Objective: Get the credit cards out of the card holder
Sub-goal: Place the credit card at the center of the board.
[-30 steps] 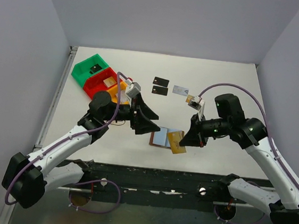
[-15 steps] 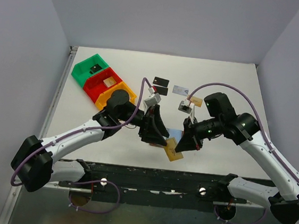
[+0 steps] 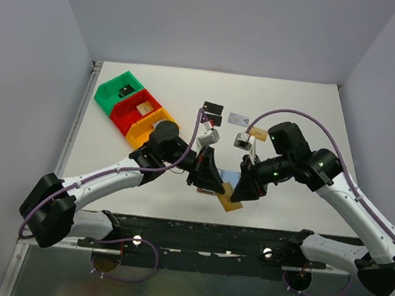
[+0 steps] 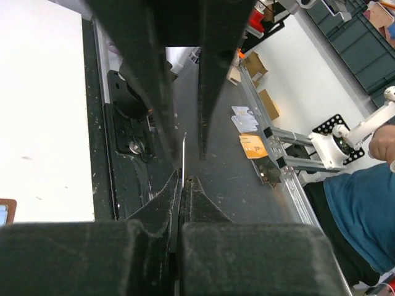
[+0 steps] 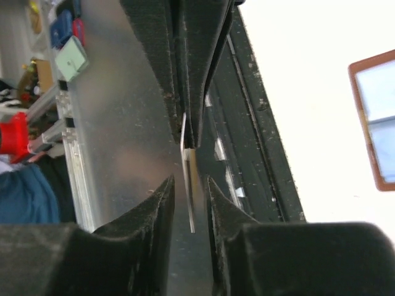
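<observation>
Top external | left gripper [image 3: 216,187] clamped on tan-gold card [image 3: 231,202] | right gripper [image 3: 237,192] narrowly parted around it | risk: I judge the thin edge-grip may slip, dropping card.

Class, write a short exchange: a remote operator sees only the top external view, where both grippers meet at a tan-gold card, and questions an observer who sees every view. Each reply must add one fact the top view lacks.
Operator: From above, the left gripper and right gripper both reach the tan-gold card. Is the left one clamped on it?
Observer: Yes. The left wrist view shows its jaws closed flat on the card, seen edge-on.
Operator: And the right one?
Observer: The right wrist view shows its jaws apart, with a sliver of space on either side of the card.
Operator: So the left alone seems to hold it.
</observation>
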Tool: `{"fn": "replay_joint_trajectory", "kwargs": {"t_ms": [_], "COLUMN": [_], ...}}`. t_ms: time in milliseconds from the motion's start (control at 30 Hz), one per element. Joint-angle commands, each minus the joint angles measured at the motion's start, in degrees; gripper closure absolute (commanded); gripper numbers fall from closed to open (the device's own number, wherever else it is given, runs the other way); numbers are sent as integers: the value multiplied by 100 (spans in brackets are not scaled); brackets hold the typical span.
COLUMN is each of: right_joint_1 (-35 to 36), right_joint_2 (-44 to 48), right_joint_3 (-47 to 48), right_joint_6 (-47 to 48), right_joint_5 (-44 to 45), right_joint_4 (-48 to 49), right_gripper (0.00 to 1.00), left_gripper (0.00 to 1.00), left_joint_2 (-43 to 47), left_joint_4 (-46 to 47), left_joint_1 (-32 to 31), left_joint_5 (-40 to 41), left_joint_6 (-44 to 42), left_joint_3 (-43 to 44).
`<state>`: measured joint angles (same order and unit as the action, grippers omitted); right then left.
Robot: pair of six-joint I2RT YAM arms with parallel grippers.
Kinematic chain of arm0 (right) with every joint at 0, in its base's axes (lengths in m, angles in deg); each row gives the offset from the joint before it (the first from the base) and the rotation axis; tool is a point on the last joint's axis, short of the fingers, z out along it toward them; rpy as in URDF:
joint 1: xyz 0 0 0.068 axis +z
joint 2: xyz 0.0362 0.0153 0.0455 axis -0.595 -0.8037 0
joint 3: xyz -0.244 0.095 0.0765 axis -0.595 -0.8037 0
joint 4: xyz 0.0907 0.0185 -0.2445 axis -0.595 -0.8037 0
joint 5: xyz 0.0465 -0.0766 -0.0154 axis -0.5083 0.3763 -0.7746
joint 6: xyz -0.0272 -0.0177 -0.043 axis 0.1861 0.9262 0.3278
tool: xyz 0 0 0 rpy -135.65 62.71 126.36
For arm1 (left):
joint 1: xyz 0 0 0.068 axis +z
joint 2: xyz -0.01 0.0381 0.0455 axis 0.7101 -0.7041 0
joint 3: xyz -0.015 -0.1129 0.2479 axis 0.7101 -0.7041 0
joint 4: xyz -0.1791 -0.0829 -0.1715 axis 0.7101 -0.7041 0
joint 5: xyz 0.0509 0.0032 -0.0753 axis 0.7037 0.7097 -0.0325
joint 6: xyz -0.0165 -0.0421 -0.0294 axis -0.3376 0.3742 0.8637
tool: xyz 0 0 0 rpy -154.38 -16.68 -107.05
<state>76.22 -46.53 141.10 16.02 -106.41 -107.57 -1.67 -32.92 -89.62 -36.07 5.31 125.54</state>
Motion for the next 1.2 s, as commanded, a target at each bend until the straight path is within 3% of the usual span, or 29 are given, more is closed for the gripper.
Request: {"fn": "replay_joint_trajectory", "kwargs": {"t_ms": [0,67,200,367,467,700,967,1167], "right_joint_1": [46,38,-32,-279,-349,-525,-630,-692], "right_joint_2": [246,667,1756,2004,2145,1987,1706,1574], "right_joint_3": [193,-34,-1043,-1510,-1994,-2495,-2566,-2628], "right_joint_6": [-434,-1013,-1884,-2552,-2974,-3546,-3775,-3819], "right_joint_5": [1023,2016,3312,2849,2611,1653,1327,1336], "right_joint_4": [334,965,2818,3647,4429,5843,6347,6338], "right_gripper": [58,51,34,28,28,33,43,44], "left_gripper": [100,100,100,100,100,100,100,100], "left_joint_2": [160,327,714,1127,1111,109,179,284], "left_joint_4": [355,574,2214,2841,3981,6541,6534,6543], "left_joint_1": [26,174,693,922,1089,1546,1564,1564], "left_joint_5": [315,737,1765,2856,3182,2902,2884,2884], "left_joint_6": [-12,101,1093,1296,1813,3572,3547,3565], "left_joint_3": [-179,-346,-1127,-1541,-1901,-2087,-2078,-2096]}}
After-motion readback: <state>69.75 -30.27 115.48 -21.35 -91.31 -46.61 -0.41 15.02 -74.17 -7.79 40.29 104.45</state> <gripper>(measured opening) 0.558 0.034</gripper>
